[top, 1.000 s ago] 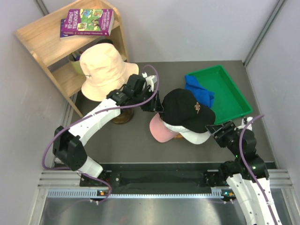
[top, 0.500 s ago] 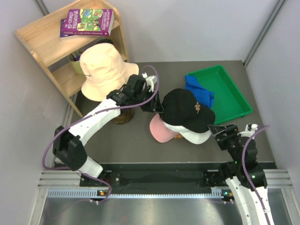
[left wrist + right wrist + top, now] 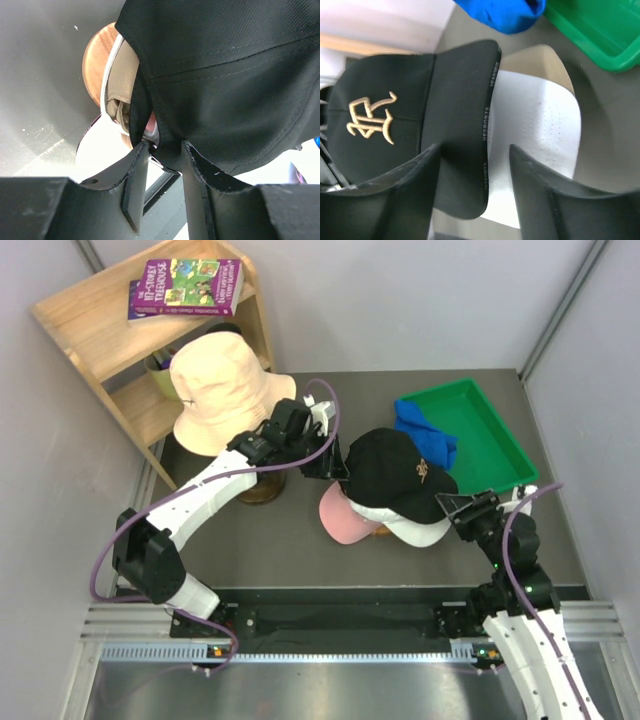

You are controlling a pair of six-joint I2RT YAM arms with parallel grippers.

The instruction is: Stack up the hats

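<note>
A black fabric peaked cap tops the pile of caps on the table. The left gripper pinches its rear edge; the right gripper stands open astride its brim. Uneven tugging could skew the pile.

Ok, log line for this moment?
black cap: topmost | left gripper: pinching its rear edge | right gripper: open at brim | blue hat: at green tray's edge

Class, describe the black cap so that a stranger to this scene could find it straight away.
Start at the green tray at the far right of the table. Just left of it caps are piled, and the black cap lies on top. Unlike the pink cap and the white cap under it, it bears a gold stitched emblem.
</note>
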